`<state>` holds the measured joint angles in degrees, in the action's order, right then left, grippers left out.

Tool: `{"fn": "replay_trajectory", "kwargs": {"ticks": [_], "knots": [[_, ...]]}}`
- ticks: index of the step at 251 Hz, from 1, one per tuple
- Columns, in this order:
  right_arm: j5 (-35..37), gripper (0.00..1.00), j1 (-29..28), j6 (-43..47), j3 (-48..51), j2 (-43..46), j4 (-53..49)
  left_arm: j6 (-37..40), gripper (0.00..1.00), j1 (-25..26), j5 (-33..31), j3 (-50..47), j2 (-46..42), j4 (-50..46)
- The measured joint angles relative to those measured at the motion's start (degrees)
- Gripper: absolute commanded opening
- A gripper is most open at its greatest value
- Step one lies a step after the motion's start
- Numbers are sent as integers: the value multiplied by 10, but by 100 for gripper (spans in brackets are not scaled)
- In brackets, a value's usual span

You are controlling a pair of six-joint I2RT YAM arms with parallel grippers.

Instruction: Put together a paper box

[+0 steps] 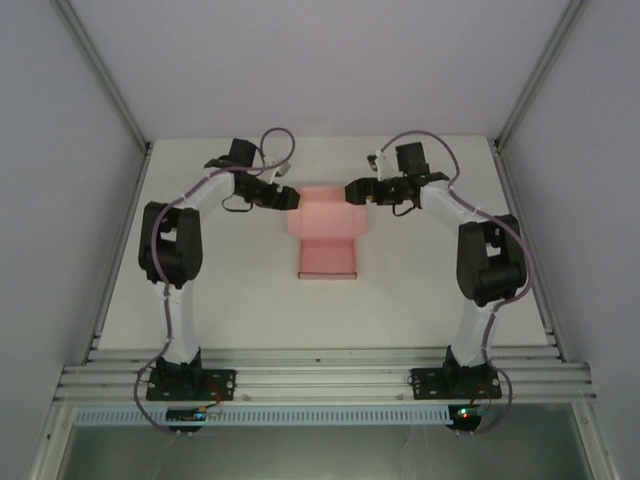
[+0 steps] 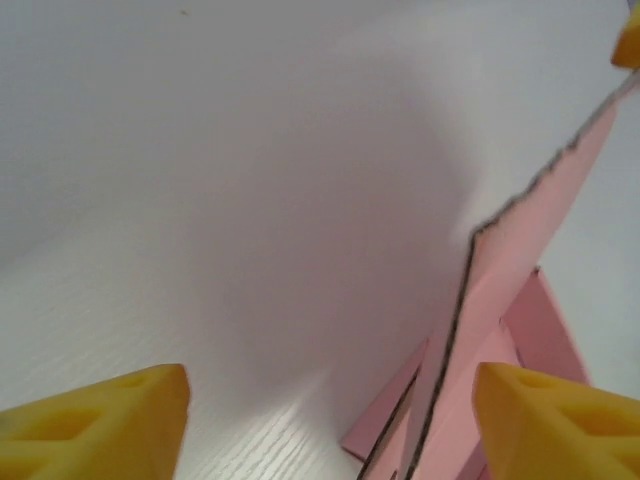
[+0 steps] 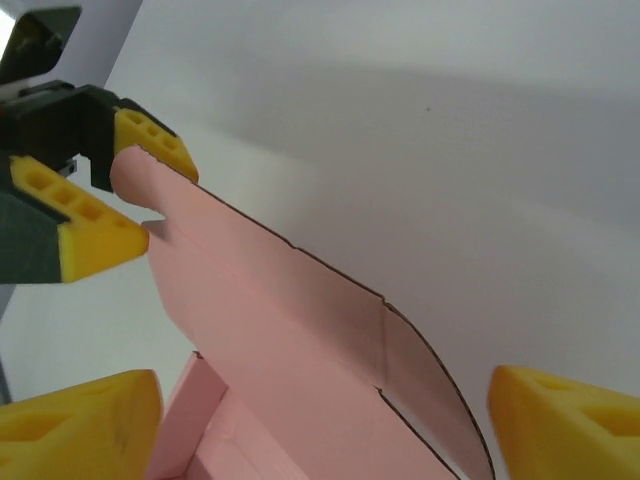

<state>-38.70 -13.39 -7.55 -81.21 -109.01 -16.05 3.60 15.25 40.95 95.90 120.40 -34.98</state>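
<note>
Partway through the paper box (image 1: 325,235), mid-table: tray walls standing, lid panel raised and still to be closed. Runs long from 12 to 6 o'clock, broad end at 12, narrower tray towards 6. Flanked by left gripper (image 1: 290,197) at 10 o'clock and right gripper (image 1: 352,190) at 2, both spread astride the raised card, neither clamped.

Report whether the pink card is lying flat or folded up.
Partly folded. One panel of the paper box stands up off the table in both wrist views, with the walled tray below; it is not closed.
</note>
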Motion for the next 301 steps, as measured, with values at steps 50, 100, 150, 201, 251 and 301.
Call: {"fn": "replay_trajectory", "kwargs": {"ticks": [50,100,150,201,251,301], "knots": [[5,44,0,48,-7,-14,-59,37,15,17,30,0,0,-25],[21,24,-2,75,-9,-14,-98,48,0,36,21,0,-3,-30],[30,29,-9,107,-9,5,-136,44,0,55,-37,-27,-40,-21],[21,33,-13,134,-3,36,-168,37,0,80,-118,-73,-94,-4],[3,39,-11,159,9,43,-186,21,0,89,-157,-111,-123,23],[-8,34,-11,177,23,43,-198,12,0,93,-184,-129,-140,42]]}}
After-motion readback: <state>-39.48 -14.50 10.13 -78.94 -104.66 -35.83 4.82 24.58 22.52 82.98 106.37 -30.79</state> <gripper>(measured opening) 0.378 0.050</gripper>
